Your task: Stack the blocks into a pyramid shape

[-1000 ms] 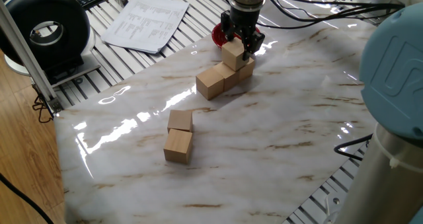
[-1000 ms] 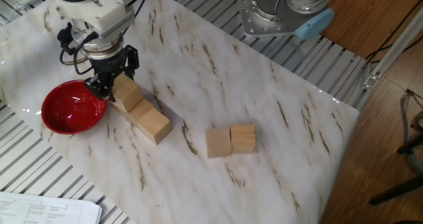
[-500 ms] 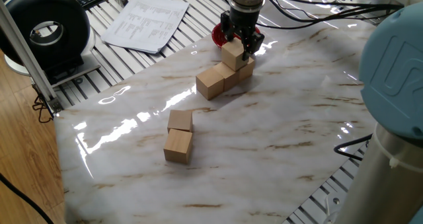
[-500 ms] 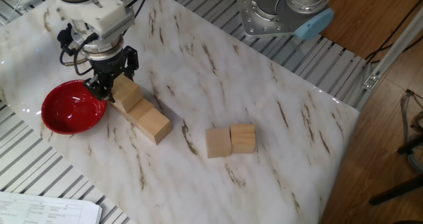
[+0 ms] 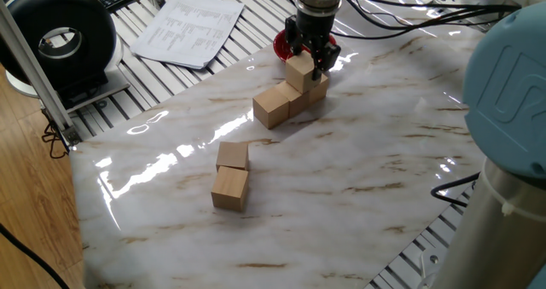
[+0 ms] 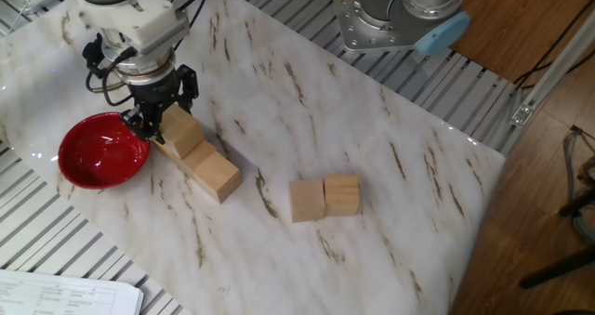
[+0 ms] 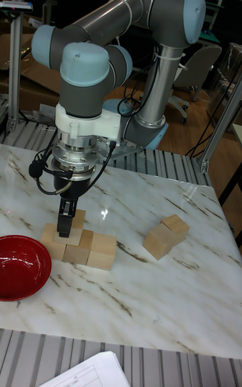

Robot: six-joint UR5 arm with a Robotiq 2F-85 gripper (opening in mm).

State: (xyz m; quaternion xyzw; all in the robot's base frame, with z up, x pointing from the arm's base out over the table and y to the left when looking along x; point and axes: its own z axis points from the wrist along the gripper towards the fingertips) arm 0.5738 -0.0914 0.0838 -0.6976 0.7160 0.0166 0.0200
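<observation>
Three tan blocks lie in a row on the marble table; the nearest one (image 5: 272,106) (image 6: 217,177) (image 7: 102,251) is at the row's open end. A fourth block (image 5: 299,72) (image 6: 183,134) (image 7: 76,223) sits on top of the row, toward the end by the red bowl. My gripper (image 5: 306,64) (image 6: 165,125) (image 7: 67,226) points straight down and is shut on this upper block, one finger on each side. Two more blocks (image 5: 231,171) (image 6: 323,197) (image 7: 165,235) lie touching each other, apart from the row.
A red bowl (image 5: 280,43) (image 6: 100,151) (image 7: 20,266) stands right beside the row's far end, close to the gripper. Sheets of paper (image 5: 188,26) lie off the marble top. A second arm's base (image 6: 400,18) stands beyond the table edge.
</observation>
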